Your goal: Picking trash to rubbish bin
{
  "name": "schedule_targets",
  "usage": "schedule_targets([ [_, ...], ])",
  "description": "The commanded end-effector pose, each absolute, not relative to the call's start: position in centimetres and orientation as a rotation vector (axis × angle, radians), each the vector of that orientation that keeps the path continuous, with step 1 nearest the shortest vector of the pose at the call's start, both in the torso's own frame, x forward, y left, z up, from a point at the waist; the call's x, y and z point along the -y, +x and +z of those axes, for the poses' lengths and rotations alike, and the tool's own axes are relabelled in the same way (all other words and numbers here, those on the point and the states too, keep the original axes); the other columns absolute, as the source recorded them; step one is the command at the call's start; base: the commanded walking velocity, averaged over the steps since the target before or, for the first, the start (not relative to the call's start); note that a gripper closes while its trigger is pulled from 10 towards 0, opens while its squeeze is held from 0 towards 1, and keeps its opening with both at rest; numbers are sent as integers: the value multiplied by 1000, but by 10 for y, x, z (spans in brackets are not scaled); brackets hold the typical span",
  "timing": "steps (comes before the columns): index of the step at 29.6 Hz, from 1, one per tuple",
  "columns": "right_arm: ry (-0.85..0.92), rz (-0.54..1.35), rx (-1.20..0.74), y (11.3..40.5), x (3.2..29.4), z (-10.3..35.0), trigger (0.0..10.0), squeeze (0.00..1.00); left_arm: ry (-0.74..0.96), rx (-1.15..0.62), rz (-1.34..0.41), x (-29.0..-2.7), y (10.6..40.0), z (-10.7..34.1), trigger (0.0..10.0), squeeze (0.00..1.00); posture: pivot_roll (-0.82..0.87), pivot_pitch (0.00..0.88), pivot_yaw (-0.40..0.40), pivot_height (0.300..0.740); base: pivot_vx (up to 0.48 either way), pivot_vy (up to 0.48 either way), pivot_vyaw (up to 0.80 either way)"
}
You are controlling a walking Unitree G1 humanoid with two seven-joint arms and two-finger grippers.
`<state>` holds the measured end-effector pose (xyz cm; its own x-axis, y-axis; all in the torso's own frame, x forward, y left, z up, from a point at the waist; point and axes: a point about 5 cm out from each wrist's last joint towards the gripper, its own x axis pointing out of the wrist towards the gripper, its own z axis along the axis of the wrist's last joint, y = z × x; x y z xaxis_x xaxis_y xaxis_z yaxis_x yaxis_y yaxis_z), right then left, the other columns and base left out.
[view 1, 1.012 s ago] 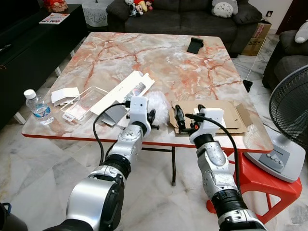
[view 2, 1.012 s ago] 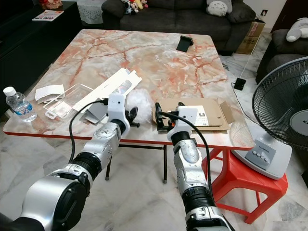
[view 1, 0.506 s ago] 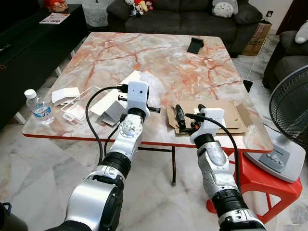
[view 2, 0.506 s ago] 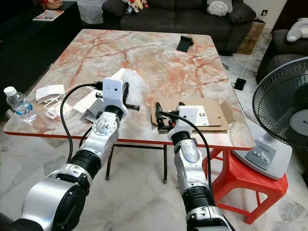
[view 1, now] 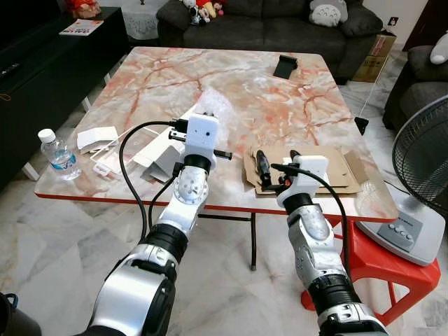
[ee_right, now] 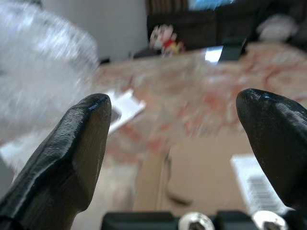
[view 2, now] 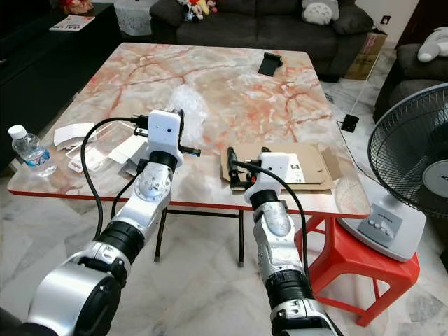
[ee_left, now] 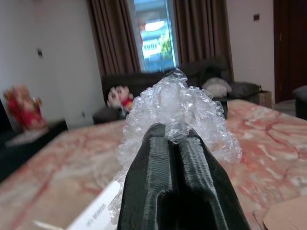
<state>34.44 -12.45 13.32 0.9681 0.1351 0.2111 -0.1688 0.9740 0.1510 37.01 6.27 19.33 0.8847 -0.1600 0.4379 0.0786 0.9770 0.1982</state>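
Left gripper (ee_left: 175, 139): its fingers are pinching a crumpled wad of clear bubble wrap (ee_left: 184, 112), holding it lifted above the near left part of the pink marble-patterned bench (view 1: 231, 77).
Right gripper (ee_right: 177, 139): its fingers are standing wide apart, hovering over the flattened brown cardboard sheet (view 1: 329, 166) near the bench's front edge.
Left side of bench: a long white flat carton (view 1: 155, 148), white paper pieces (view 1: 96, 136) and a small clear plastic water bottle (view 1: 54, 153) are lying there.
Far edge: a black phone (view 1: 285, 66) is resting there.

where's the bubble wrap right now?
The bubble wrap is pinched in the left gripper, held up above the marble table, left of the flattened cardboard where the open right gripper waits.
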Motion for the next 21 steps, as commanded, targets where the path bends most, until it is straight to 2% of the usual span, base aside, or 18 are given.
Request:
schedule_targets([
  [1,165,116,280,347,131,149,10000,0,208,510,-108,-64,367,196,10000,0,-177,4,-19,740,0,0,0],
  [8,156,58,312,347,142,153,10000,0,222,506,-84,-71,366,191,10000,0,-167,0,-17,740,0,0,0],
  [21,139,12,314,345,152,151,10000,0,224,518,-88,-69,365,193,10000,0,-174,0,-5,740,0,0,0],
])
